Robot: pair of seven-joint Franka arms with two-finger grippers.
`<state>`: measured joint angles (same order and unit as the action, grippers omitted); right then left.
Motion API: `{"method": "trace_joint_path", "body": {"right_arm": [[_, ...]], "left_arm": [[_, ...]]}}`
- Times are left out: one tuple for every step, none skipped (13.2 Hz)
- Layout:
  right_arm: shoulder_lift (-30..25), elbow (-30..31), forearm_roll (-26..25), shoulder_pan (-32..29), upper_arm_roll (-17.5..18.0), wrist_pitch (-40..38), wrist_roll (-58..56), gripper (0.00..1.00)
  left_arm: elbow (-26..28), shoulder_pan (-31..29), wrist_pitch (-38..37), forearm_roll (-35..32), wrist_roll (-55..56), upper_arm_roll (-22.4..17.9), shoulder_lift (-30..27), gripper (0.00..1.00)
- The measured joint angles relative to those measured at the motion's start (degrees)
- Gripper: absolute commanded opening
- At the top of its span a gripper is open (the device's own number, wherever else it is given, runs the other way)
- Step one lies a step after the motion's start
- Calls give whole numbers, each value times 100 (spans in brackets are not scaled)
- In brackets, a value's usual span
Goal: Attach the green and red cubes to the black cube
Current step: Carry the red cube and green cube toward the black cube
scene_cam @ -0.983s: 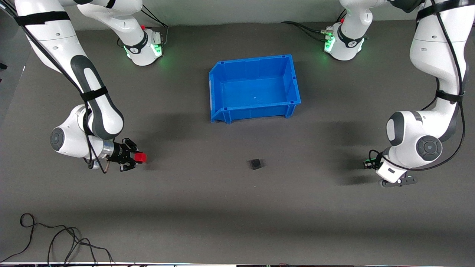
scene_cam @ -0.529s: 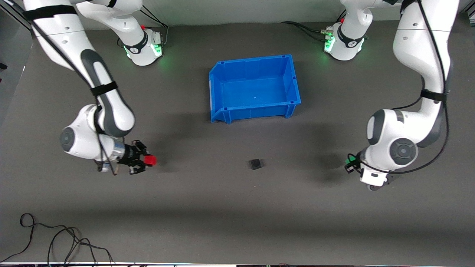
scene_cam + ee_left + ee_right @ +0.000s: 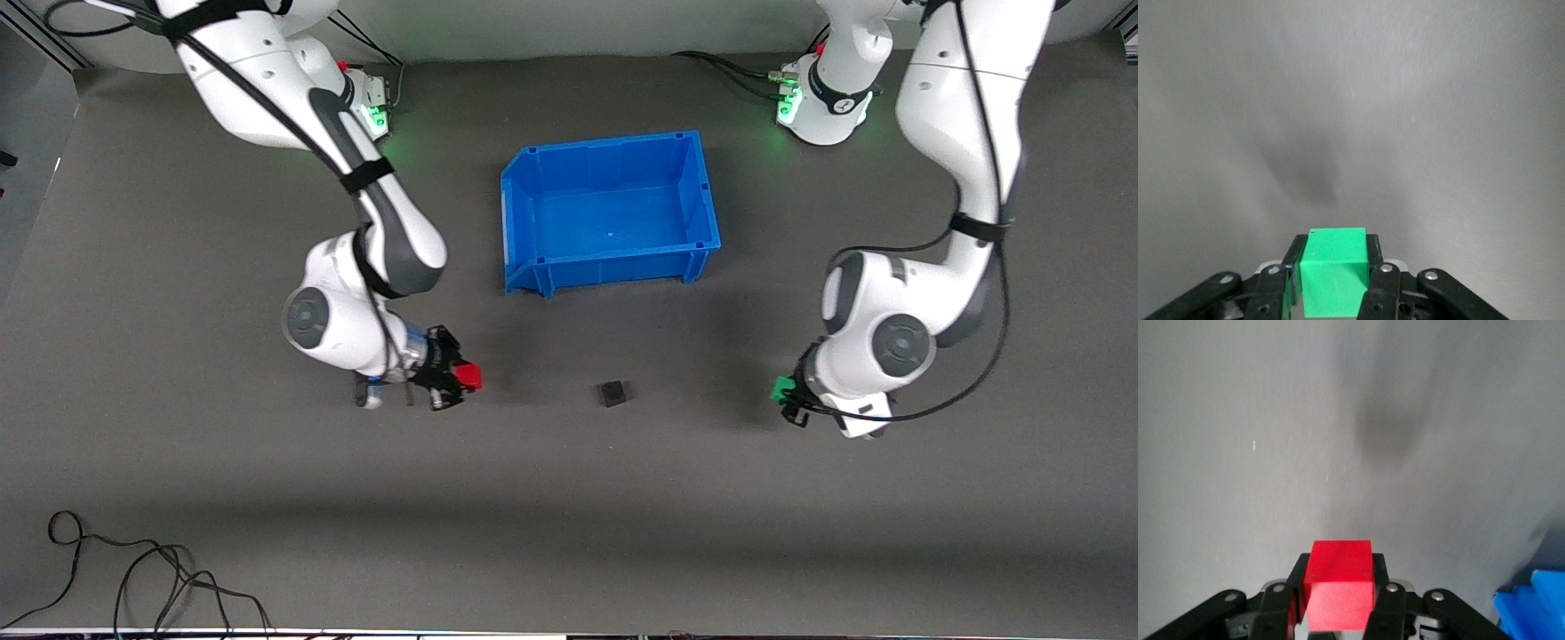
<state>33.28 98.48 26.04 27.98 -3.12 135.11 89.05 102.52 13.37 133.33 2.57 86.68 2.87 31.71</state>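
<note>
The black cube (image 3: 613,393) sits on the grey mat, nearer the front camera than the blue bin. My right gripper (image 3: 459,379) is shut on the red cube (image 3: 468,377) and holds it above the mat, toward the right arm's end from the black cube. In the right wrist view the red cube (image 3: 1340,585) sits between the fingers. My left gripper (image 3: 788,394) is shut on the green cube (image 3: 782,388) above the mat, toward the left arm's end from the black cube. The left wrist view shows the green cube (image 3: 1333,271) clamped between the fingers.
An empty blue bin (image 3: 524,214) stands at the table's middle, farther from the front camera than the black cube. A corner of it shows in the right wrist view (image 3: 1531,607). Loose black cables (image 3: 133,569) lie near the front edge at the right arm's end.
Both arms have swung inward toward the black cube, each carrying its cube. The right gripper moved farther than the left. The black cube has not moved.
</note>
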Motion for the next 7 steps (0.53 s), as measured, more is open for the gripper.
{"method": "trace_joint_path", "body": {"right_arm": [[182,-218,-4,136,-2,1,1,25],[358,-426,-15,266,-4,2,1,26],[526,-634,-35,390,-6,5,1,26],[684,-829,-55,504,-10,6,1,26],[841,-1021,-67,609,-12,6,1,25],[987,-1193,-82,704,-13,6,1,25],[1131,-1358,-96,780,-14,6,1,25]], "left_arm": [[63,146,204,22,570,10,15,0],[87,263,366,63,1017,29,38,0],[93,364,536,111,1354,51,64,0],[91,460,694,167,1625,79,88,0],[71,560,789,234,1857,107,127,0],[14,662,838,325,2056,136,199,0],[-73,756,869,405,2260,172,292,0]]}}
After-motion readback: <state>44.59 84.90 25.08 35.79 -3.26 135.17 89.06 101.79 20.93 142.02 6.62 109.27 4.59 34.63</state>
